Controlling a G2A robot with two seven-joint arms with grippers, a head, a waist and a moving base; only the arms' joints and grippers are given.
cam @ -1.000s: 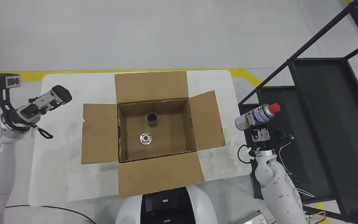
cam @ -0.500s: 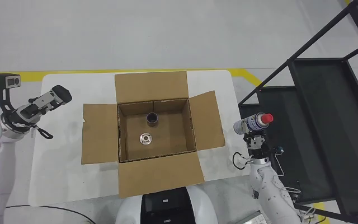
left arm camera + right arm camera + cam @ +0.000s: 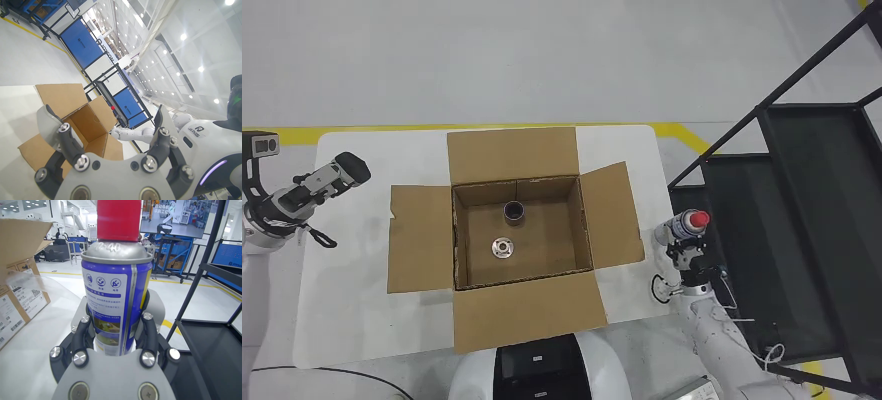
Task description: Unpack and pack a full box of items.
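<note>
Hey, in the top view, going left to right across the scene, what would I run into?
Left gripper → open cardboard box with its flaps spread → red-capped spray can → black metal rack.

Table (image 3: 352, 300): white top, rounded corners. Carries one item directly: cardboard box (image 3: 542, 240), brown, open-topped, standing about mid-table. Four flaps folded outward, one to each side; the near flap reaches close to the table's front edge, the far flap close to its back edge. White printed labels on the box's right outer wall
</note>
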